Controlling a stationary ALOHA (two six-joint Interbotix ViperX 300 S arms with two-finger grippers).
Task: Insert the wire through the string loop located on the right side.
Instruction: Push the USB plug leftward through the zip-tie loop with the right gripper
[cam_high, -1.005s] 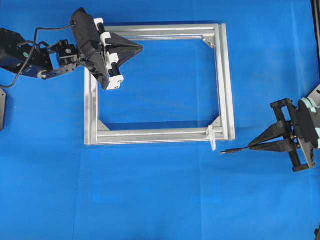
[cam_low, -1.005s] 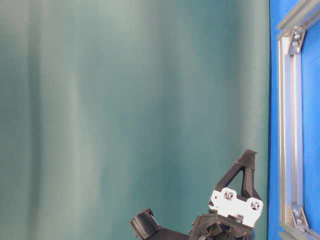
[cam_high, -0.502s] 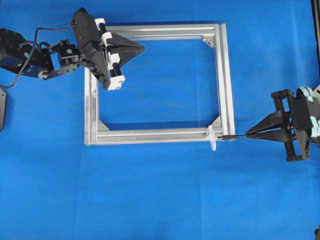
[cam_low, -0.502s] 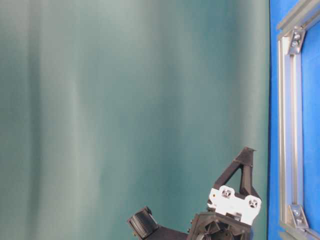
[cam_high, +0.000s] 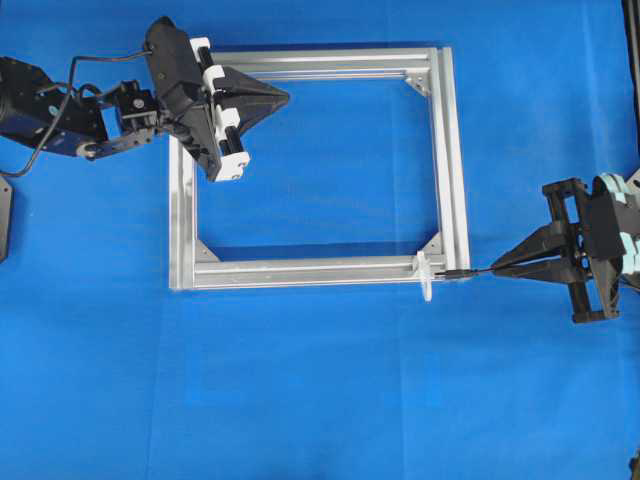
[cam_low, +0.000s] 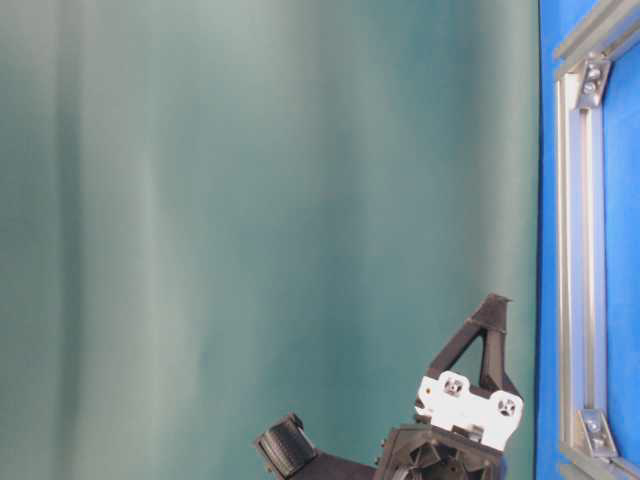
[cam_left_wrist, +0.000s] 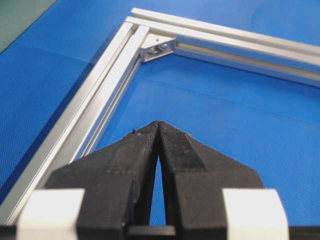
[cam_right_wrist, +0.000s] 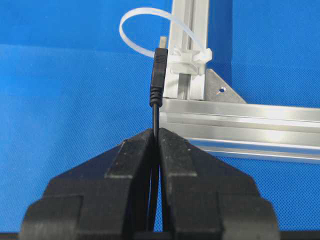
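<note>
Right pincer (cam_high: 497, 268), clenched on the wire (cam_right_wrist: 155, 107), has swung up from below; plug tip now at the string loop (cam_right_wrist: 150, 30), not through.

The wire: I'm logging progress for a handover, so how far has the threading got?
Done: the right end effector is shut on the wire, and its plug tip has been brought up to the string loop at the frame corner. In hand: lining the plug up with the loop. Left: the tip has not visibly passed through. The left end effector is shut and empty, above the frame's far corner.
</note>
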